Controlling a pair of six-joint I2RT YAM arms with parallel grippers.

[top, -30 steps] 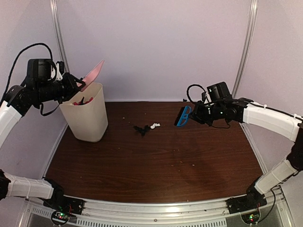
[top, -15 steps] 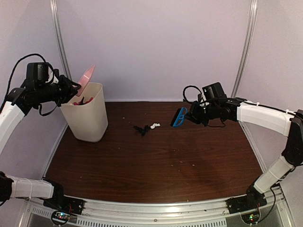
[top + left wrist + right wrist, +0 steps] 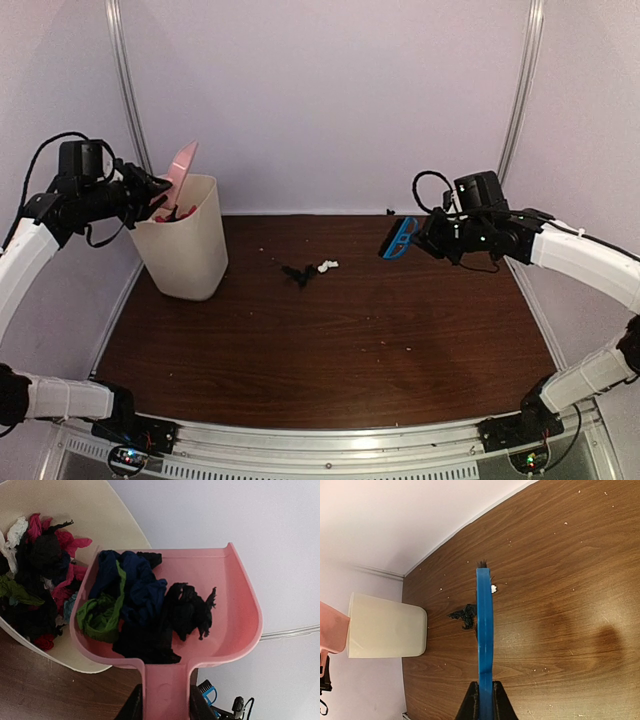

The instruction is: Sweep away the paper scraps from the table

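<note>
Pale walls (image 3: 320, 100) enclose the dark reddish-brown wood-grain table (image 3: 330, 350), black and white crumpled paper scraps (image 3: 305, 271) lying near its far edge's middle, while only the left wrist view shows more scraps heaped in the pink plastic dustpan (image 3: 235, 625) that the left gripper (image 3: 165, 706) clamps over the cream plastic bin (image 3: 117, 527), the right gripper (image 3: 482, 701) clamping the blue hand brush (image 3: 484, 630).

A cream waste bin (image 3: 188, 250) stands upright at the far left, in front of a pale wall (image 3: 320, 100) framed by two metal poles (image 3: 122, 80). A pink dustpan (image 3: 182, 165) tilts over the bin's back-left rim. Well apart to the right, a blue hand brush (image 3: 400, 238) sits edge-on, its dark bristles pointing away.
</note>
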